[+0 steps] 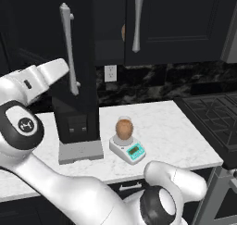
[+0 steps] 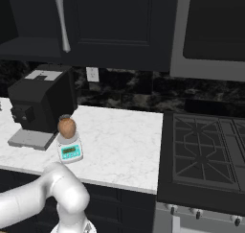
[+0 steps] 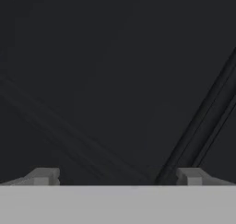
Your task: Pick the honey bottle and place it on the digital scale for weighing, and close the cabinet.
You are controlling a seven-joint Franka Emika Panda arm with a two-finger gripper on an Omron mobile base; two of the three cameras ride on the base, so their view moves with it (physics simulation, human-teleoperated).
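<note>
Honey bottle first: in the left base view we see one small round-bellied amber-brown honey bottle (image 1: 124, 129) with a short grey cap standing upright on the round platter of the single small white digital scale (image 1: 127, 148), whose teal display panel faces the counter's front edge; its readout is too small for us to read. The scale sits on the white marbled counter (image 1: 176, 131), towards the front edge and just right of the one big black coffee machine (image 1: 76, 122) on its grey base. Above, the large black wall cabinet (image 1: 176, 25) shows two long vertical silver bar handles; its left door (image 1: 55, 57) stands swung out towards us, and through the gap a sliver of an orange thing shows inside. Our white arm rises from the lower right, bends back across the left of the picture, and its forearm reaches up to that open door near its handle (image 1: 69, 48); the gripper itself is hidden from us here. One white wall outlet (image 1: 110, 73) sits on the dark backsplash.

In the right base view we count the same one bottle (image 2: 66, 127) on the one scale (image 2: 70, 149), near the counter's (image 2: 124, 141) front edge beside the coffee machine (image 2: 40, 105). A black gas stove (image 2: 206, 155) adjoins the counter's right edge. The arm's elbow shows at lower left.

In the hand view the two grey finger tips (image 3: 44, 176) stand wide apart, nothing between them, facing a dark panelled surface (image 3: 115, 80) close ahead.
</note>
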